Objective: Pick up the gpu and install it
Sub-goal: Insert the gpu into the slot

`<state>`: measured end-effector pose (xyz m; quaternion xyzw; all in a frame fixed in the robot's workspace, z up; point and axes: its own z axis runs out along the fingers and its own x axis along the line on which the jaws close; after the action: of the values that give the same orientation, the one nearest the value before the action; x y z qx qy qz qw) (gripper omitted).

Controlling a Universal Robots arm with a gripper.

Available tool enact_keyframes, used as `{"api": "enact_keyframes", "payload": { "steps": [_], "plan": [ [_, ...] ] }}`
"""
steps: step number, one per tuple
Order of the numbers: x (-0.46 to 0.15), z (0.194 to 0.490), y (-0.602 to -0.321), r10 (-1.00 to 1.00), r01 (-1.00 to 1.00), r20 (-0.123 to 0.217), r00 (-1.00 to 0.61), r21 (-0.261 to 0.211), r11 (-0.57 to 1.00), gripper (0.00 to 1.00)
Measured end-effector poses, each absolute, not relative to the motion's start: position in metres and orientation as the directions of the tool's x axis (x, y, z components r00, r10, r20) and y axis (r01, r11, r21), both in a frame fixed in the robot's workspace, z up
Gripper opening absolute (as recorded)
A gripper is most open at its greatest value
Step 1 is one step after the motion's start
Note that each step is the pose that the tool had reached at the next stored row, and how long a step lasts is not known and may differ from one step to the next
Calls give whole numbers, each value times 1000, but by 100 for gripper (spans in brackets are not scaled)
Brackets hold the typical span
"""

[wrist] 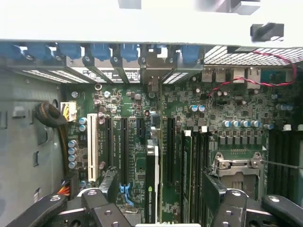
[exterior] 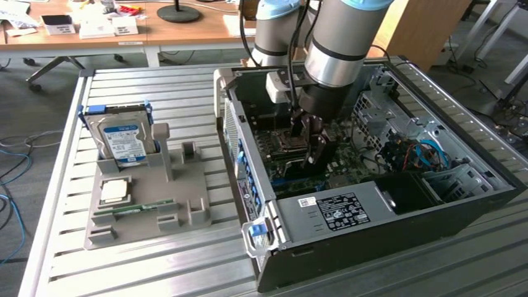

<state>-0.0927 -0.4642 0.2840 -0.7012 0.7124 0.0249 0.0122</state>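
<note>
One gpu (wrist: 151, 182) stands on edge in a slot of the motherboard (wrist: 137, 142), inside the open computer case (exterior: 462, 204). In the wrist view it sits between the two fingers (wrist: 106, 189) of the single claw (wrist: 158, 189), touching neither. The claw (exterior: 313, 145) hangs low inside the case with its jaws spread wide apart, holding nothing. On the slatted table (exterior: 148, 272) at the exterior view's left rests one grey holder tray (exterior: 144, 229), carrying one hard drive (exterior: 122, 139) standing upright, one square processor (exterior: 114, 190) lying flat, and one green memory stick (exterior: 133, 210) beside it.
</note>
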Motion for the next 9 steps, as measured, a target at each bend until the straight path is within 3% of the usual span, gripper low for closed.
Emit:
{"api": "enact_keyframes", "payload": {
  "steps": [9],
  "plan": [
    [-93,294,-464,-998,-1000,-52,-16,18,15,80]
  ]
}}
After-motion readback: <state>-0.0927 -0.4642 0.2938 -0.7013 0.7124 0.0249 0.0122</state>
